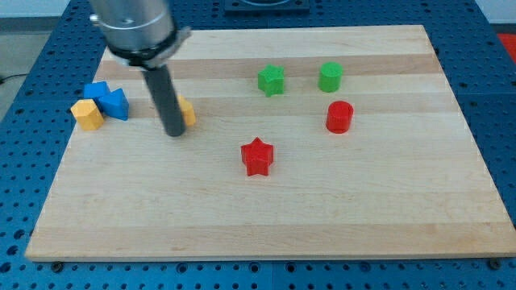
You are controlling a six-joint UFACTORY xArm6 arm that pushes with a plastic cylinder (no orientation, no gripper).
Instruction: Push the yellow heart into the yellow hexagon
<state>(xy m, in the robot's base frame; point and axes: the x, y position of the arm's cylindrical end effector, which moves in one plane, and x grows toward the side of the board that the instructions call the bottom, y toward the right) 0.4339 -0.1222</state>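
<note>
camera view: there is no claw, only my tip (175, 133) on the counter (266, 217), touching the yellow heart (186, 112), which peeks out on its right side. the yellow hexagon (87, 114) sits well left of the heart, beside two blue blocks (109, 100). i'd circle to the heart's right, then push straight left, passing below the blue blocks.

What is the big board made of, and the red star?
The board looks like pale wood: grain lines and plank stripes show, with a matte finish. The red star seems painted wood or plastic; its colour is even and smooth, so I can't tell which.
</note>
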